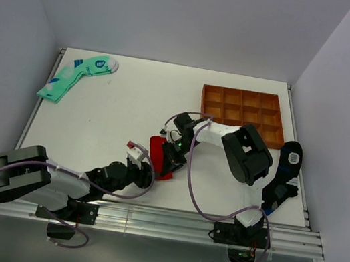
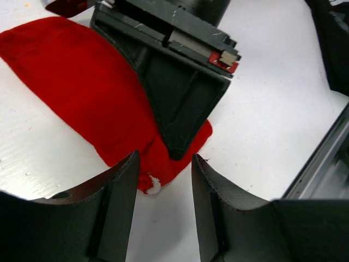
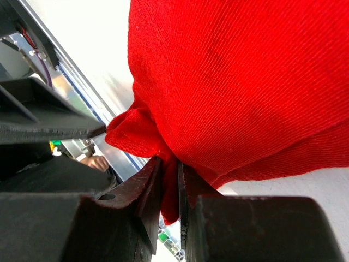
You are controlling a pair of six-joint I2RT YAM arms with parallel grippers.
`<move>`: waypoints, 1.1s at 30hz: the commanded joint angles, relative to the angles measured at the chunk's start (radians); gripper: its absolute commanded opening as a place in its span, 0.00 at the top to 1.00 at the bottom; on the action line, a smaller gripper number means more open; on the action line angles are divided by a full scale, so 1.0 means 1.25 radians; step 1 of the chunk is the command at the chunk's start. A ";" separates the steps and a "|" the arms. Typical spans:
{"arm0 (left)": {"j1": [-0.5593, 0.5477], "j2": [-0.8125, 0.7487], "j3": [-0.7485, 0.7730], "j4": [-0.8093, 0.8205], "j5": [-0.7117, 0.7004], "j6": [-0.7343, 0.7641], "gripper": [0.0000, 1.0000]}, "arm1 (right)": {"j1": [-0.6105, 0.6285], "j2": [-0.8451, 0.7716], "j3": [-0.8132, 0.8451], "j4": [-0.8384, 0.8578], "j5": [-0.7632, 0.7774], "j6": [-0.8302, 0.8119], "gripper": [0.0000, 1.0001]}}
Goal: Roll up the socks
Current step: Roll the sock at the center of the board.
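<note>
Two arms are meeting over the white tabletop (image 1: 130, 116), with the brown tray (image 1: 241, 92) lying well beyond the right pincer (image 3: 170, 180) and a mint-green sock (image 1: 76, 76) lying far off beyond the left pincer (image 2: 163, 164). Between and under both pincers, the socks (image 2: 71, 93) are lying on the tabletop as a flattened red bundle. The right pincer is clenching a fold of the red fabric near the narrow end, its jaws nearly meeting on the cloth. The left pincer is standing released, its fingers straddling that same end, where a small white mark (image 2: 154, 185) is showing. The fabric is looking light, limp and slightly grippy, so it is likely going to sag and unroll unless it is being pinched through all layers close to that end while the roll is turning.
</note>
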 commanded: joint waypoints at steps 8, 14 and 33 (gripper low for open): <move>-0.013 -0.037 0.036 0.009 0.089 0.027 0.53 | -0.005 0.014 0.011 -0.027 0.077 -0.028 0.83; -0.013 0.031 0.039 0.045 0.081 0.016 0.53 | -0.005 0.014 0.011 -0.027 0.077 -0.029 0.83; -0.013 0.143 0.040 0.096 -0.030 0.002 0.55 | -0.005 0.015 0.010 -0.033 0.068 -0.038 0.84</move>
